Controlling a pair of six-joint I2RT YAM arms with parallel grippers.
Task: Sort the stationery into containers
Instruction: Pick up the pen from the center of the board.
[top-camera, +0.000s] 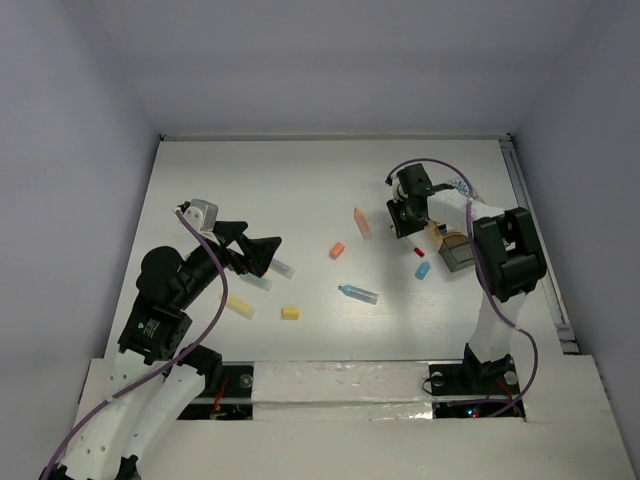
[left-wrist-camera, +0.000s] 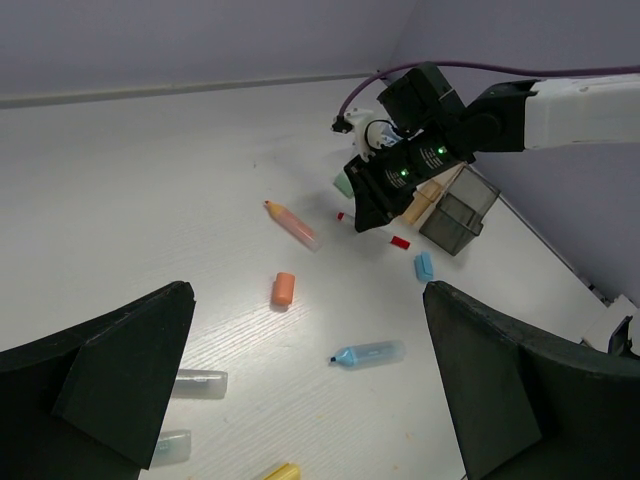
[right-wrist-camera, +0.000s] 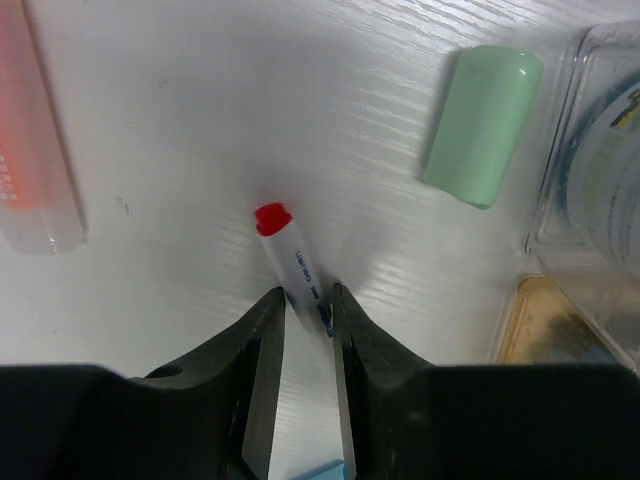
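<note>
My right gripper (right-wrist-camera: 308, 300) is low over the table, and its fingers are closing around a small white stick with a red cap (right-wrist-camera: 288, 250) that lies on the surface. It stands just left of the clear divided tray (top-camera: 457, 250), whose rim also shows in the right wrist view (right-wrist-camera: 555, 170). A green eraser (right-wrist-camera: 483, 125) lies beside the tray. My left gripper (left-wrist-camera: 310, 385) is wide open and empty above clear-capped pieces (left-wrist-camera: 368, 353). An orange eraser (left-wrist-camera: 283, 289) and a pink-orange marker (left-wrist-camera: 292, 223) lie farther off.
A blue eraser (top-camera: 423, 269) and a small red piece (top-camera: 419, 252) lie near the tray. A yellow eraser (top-camera: 290, 313), a yellow stick (top-camera: 239, 306) and clear-capped pieces (left-wrist-camera: 200, 384) lie by my left gripper. A patterned roll (right-wrist-camera: 610, 150) sits inside the tray.
</note>
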